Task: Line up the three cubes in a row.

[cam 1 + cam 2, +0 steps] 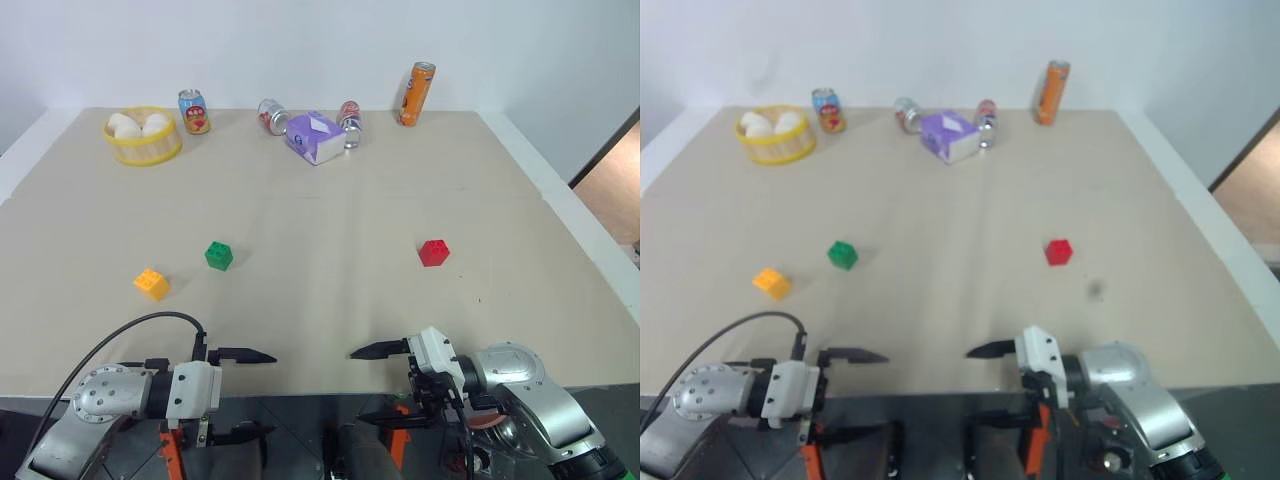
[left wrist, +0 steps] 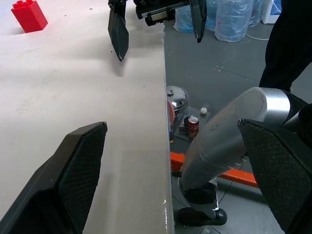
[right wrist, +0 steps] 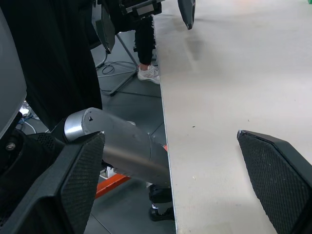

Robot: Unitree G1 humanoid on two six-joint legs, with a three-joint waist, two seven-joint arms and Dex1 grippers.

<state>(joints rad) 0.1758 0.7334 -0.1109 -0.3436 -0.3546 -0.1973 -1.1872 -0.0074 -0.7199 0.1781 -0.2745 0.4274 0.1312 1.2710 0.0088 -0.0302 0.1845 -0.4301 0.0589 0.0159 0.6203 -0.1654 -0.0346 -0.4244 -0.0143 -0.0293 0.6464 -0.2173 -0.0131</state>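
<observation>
Both my left claw [image 1: 243, 394] and right claw [image 1: 380, 385] hang spread apart and hold nothing at the worktop's [image 1: 330, 200] near edge. The 3 cubes sit scattered: yellow cube [image 1: 151, 283] and green cube [image 1: 218, 255] left, red cube [image 1: 433, 252] right. No row exists yet.

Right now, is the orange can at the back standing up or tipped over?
Upright: the orange can stands tall on its base on the table.
</observation>
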